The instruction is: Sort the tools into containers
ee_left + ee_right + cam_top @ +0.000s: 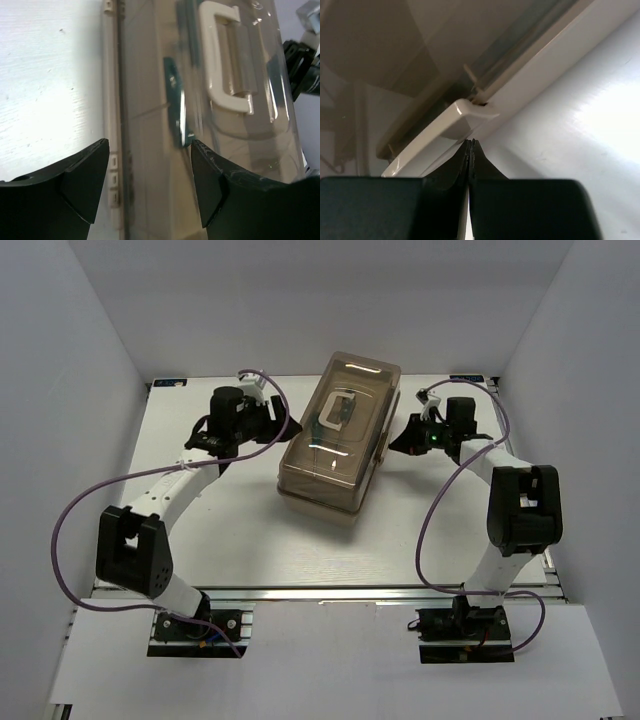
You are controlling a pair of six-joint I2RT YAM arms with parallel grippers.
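White walls point(60, 390) box the table point(240, 530) in on left, far side and right.

- Left: left gripper point(278, 428) high by the box's left flank, jaws spread, holding nothing. Its wrist view looks between the fingers along the box's pale lower edge.
- Centre: box point(340, 435) lies at a slant mid-table. Brown see-through lid point(150, 75) is down, white handle point(225, 55) flat on top. A bluish metal piece point(175, 100) shows through the lid; cannot tell which tool. No loose tools on the table in any view.
- Right: right gripper point(471, 142) pinched shut on nothing, tips just under the beige latch point(465, 115) on the box's right side.

Judgement: the step is opening the box; sorting is not begun. Next move calls for prying the latch outward with the closed tips while the left braces the far flank.

Room: open table lies nearer the bases. Both arms work close to the side walls, with little swing outward.
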